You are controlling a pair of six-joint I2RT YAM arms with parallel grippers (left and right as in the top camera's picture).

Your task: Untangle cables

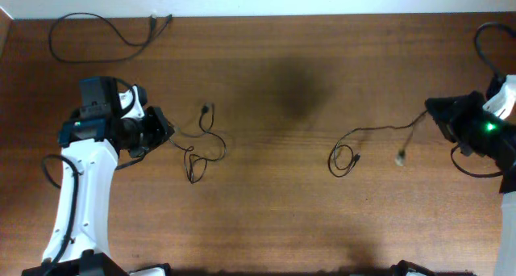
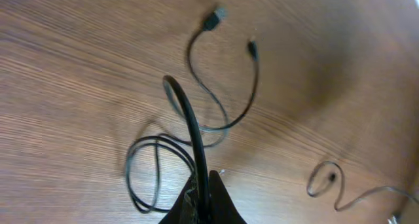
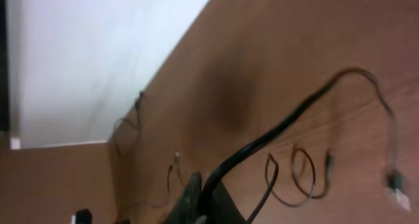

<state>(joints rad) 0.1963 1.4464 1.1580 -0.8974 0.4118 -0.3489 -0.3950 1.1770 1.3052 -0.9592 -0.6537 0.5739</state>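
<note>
Three thin black cables lie apart on the wooden table. My left gripper [image 1: 167, 131] [image 2: 206, 192] is shut partway along the centre-left cable [image 1: 193, 161]. In the left wrist view this cable [image 2: 195, 129] arcs up from the fingers, and its loops and plug ends lie flat beyond. My right gripper [image 1: 431, 115] [image 3: 206, 196] is shut on the right cable [image 1: 375, 130]. That cable [image 3: 288, 119] runs out from the fingers, bends down to a light plug [image 3: 397, 194] and has small loops [image 3: 302, 175] on the table. The third cable [image 1: 121, 39] lies untouched at the far left back.
A white wall [image 3: 98, 54] borders the table's back edge. The right cable's loop also shows low right in the left wrist view [image 2: 324, 178]. Thicker black arm cables hang by each arm base [image 1: 50, 171], [image 1: 484, 42].
</note>
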